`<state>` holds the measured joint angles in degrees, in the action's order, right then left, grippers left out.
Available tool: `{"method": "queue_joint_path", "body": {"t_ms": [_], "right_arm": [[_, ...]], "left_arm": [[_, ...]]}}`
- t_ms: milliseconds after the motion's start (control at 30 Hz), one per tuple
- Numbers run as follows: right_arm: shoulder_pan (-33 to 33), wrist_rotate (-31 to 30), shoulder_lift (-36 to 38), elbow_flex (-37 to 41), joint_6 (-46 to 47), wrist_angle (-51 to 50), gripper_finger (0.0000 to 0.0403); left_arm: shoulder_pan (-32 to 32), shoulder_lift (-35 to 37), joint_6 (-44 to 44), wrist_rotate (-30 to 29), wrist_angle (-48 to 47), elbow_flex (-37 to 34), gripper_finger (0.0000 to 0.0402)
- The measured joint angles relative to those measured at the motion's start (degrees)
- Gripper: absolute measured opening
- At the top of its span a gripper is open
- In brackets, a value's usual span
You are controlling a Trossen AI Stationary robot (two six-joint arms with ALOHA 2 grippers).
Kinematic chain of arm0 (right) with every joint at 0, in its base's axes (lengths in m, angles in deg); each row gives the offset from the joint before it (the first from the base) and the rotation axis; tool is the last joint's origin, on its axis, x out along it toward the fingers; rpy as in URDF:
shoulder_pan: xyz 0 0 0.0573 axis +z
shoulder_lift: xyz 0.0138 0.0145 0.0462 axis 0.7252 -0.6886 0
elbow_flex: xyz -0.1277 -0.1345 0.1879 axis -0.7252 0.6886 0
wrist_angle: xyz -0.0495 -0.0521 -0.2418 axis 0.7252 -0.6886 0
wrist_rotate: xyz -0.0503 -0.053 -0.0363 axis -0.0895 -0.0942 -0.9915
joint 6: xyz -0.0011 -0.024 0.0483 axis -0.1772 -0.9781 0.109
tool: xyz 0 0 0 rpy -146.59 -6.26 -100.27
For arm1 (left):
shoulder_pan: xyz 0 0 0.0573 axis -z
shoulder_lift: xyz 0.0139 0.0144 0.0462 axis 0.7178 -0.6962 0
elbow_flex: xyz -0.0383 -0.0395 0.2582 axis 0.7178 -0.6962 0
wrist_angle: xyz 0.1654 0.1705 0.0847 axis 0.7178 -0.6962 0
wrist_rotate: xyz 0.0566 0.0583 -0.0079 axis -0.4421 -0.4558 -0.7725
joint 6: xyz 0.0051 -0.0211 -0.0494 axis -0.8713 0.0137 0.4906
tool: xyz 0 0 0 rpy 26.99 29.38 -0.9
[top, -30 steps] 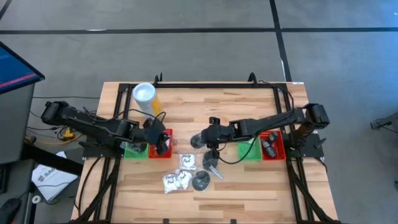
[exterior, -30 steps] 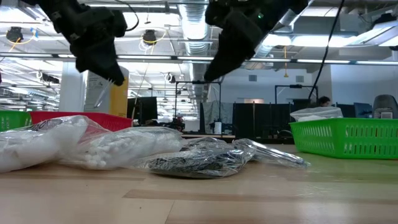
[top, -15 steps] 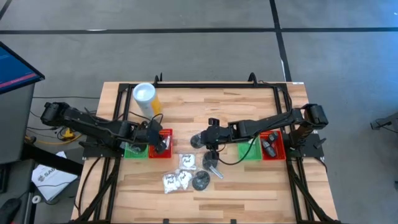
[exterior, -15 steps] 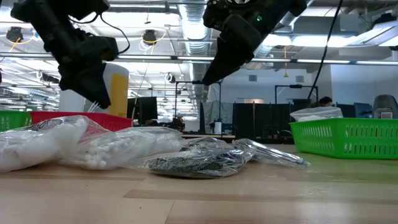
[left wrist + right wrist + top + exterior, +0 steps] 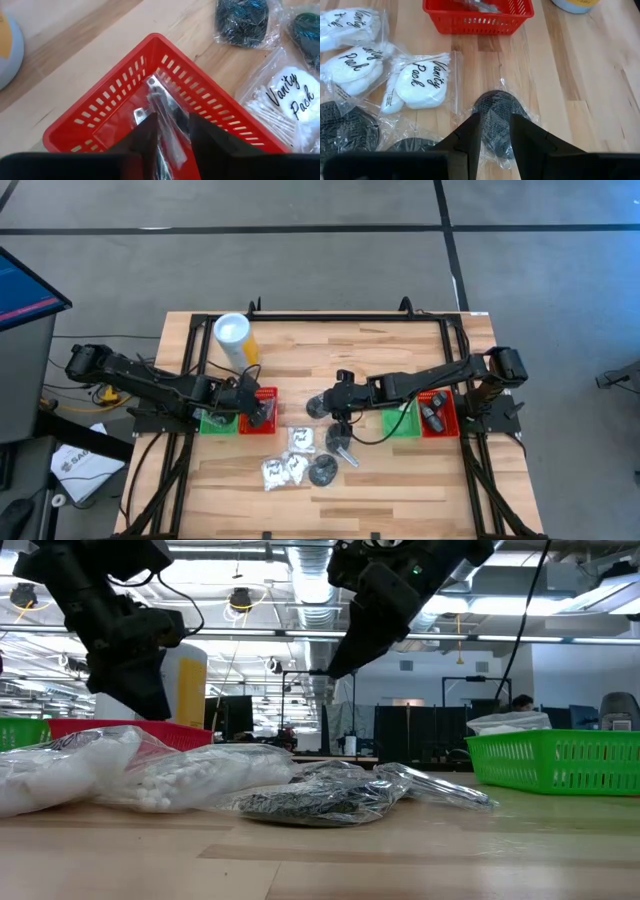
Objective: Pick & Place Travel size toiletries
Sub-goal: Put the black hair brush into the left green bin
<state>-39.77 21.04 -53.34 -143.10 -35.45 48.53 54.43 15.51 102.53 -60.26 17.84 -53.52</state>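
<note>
You are partway through. Your left gripper (image 5: 172, 131) hangs over the red plastic basket (image 5: 107, 107) on the left side, fingers a little apart, with a thin silvery tube in a clear wrap (image 5: 162, 102) lying in the basket between them; it looks let go. Your right gripper (image 5: 495, 131) waits, holding nothing, over a black round disc in a clear bag (image 5: 497, 117). White "Vanity Pack" sachets (image 5: 417, 82) and more black discs (image 5: 322, 471) lie loose on the wooden table (image 5: 380, 360), so much is left.
</note>
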Motion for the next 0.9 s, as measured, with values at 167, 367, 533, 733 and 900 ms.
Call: {"method": "queue_joint_path", "body": {"t_ms": [167, 367, 533, 733, 900], "right_arm": [[0.03, 0.04, 0.04, 0.00, -0.10, -3.13, 0.0093], [0.00, 0.07, 0.04, 0.00, -0.91, -4.69, 0.0093], [0.00, 0.06, -1.88, 0.01, -2.23, -4.90, 0.0093], [-0.04, 0.04, -6.74, 0.08, -6.43, -3.67, 0.0093], [-0.15, 0.02, -6.64, -0.02, -6.75, -1.67, 0.0093]], "left_arm": [[0.00, 0.00, -1.52, -1.19, 0.47, 0.00, 0.0142], [0.02, 0.00, -5.08, -1.82, 5.29, 0.00, 0.0165], [0.13, 0.00, -10.77, -1.82, 13.36, 0.00, 0.0168], [0.13, 0.00, -15.28, -1.82, 19.18, 0.00, 0.0169], [0.13, 0.00, -16.19, -1.83, 19.99, 0.00, 0.0169]]}}
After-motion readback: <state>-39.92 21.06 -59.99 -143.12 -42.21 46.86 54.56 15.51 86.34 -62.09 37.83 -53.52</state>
